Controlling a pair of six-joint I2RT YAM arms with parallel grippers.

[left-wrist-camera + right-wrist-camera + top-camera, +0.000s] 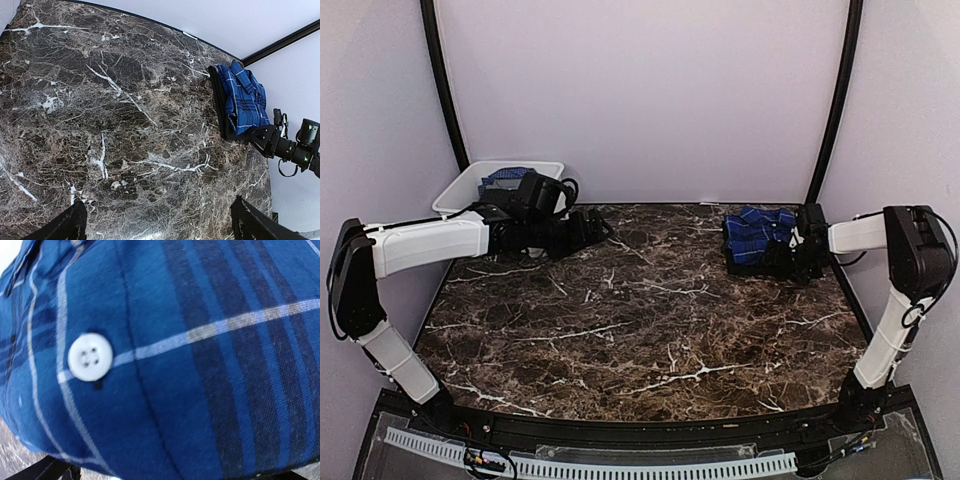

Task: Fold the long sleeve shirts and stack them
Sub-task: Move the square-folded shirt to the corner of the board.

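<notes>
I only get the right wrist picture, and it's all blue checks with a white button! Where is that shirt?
Observer: The blue plaid shirt lies folded at the far right of the table, with the right pincer right up against it.
Operator: Is anything under it?
Observer: Yes. The left wrist view shows it lying on a folded black shirt.
Operator: What's the other arm doing?
Observer: The left pincer hovers open over the far left of the table, holding nothing.
Operator: Anything else over there?
Observer: A white tub sits at the far left corner, behind that arm.
</notes>
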